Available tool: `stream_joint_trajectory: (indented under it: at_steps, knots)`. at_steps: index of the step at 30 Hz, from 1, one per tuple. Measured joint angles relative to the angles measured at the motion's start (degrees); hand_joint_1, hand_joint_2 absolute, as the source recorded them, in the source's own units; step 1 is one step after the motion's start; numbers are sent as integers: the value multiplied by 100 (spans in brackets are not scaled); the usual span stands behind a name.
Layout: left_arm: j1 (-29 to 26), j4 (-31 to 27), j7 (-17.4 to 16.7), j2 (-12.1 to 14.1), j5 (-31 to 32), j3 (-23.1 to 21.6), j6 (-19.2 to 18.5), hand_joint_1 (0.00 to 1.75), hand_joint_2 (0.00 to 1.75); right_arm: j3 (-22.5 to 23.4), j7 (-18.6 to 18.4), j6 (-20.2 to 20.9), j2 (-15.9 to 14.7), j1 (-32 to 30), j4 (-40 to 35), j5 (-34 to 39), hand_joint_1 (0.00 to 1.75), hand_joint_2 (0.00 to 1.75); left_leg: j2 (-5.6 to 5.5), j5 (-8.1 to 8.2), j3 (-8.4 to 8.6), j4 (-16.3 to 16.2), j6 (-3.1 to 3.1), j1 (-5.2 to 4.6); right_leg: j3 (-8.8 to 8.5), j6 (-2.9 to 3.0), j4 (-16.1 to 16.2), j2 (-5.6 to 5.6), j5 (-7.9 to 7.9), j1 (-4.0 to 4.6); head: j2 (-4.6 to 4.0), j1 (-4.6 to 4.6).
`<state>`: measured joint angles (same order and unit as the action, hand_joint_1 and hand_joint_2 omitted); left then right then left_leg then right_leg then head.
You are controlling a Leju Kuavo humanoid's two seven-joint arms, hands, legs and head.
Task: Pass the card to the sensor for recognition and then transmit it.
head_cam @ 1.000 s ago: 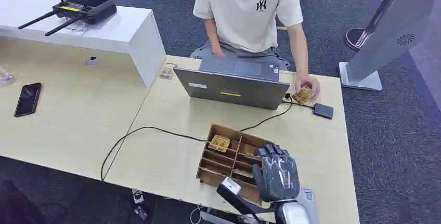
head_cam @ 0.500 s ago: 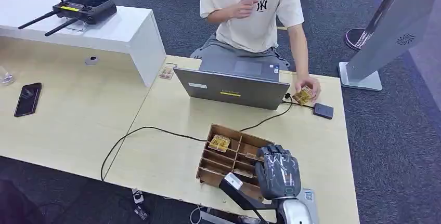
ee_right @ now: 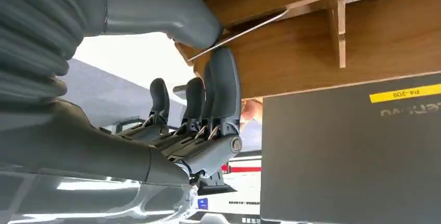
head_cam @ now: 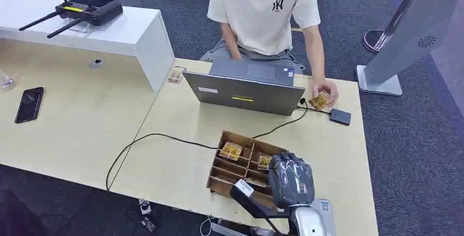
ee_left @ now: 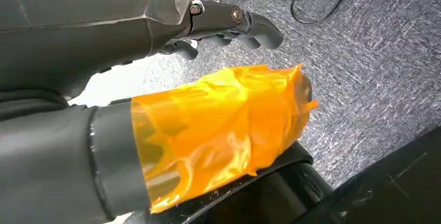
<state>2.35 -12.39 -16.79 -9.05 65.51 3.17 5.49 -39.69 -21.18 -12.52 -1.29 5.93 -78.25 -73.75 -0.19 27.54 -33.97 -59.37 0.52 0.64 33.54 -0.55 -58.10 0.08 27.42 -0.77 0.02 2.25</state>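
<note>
Now, right robot hand point(head_cam: 290, 180) pinching card point(ee_right: 236, 34).

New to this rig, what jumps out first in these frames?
The robot's right hand reaches down into the wooden divided box at the near table edge, pinching a thin card between thumb and a finger in the right wrist view. Across the table a person sits behind a grey laptop, holding another card beside a small black sensor.
</note>
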Motion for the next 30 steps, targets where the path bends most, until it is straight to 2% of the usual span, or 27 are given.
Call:
stream_joint_trajectory:
  at_steps: [3,4,7,10,30]
  knots:
    - [0,0,2,0,0,0,0,0,0,0,0,0,26,1,0,-2,113,175,0,0,0,0,0,0,0,0,0,0,0,0,0,0]
    - [0,0,2,-2,0,0,0,0,0,0,0,2,28,3,0,-2,131,175,0,0,0,0,0,0,0,0,0,0,0,0,0,0]
    - [0,0,2,-4,9,0,0,0,0,2,0,28,30,6,9,0,145,175,0,0,0,0,0,0,0,0,0,0,0,0,0,0]
    - [0,0,2,-4,17,0,0,0,0,13,-9,37,42,9,48,11,173,175,0,0,0,0,0,0,0,0,0,0,0,0,0,0]
    - [-1,0,0,-7,50,0,2,0,0,129,18,-42,136,55,264,101,175,175,0,0,2,0,0,0,-1,0,0,0,0,0,0,0]
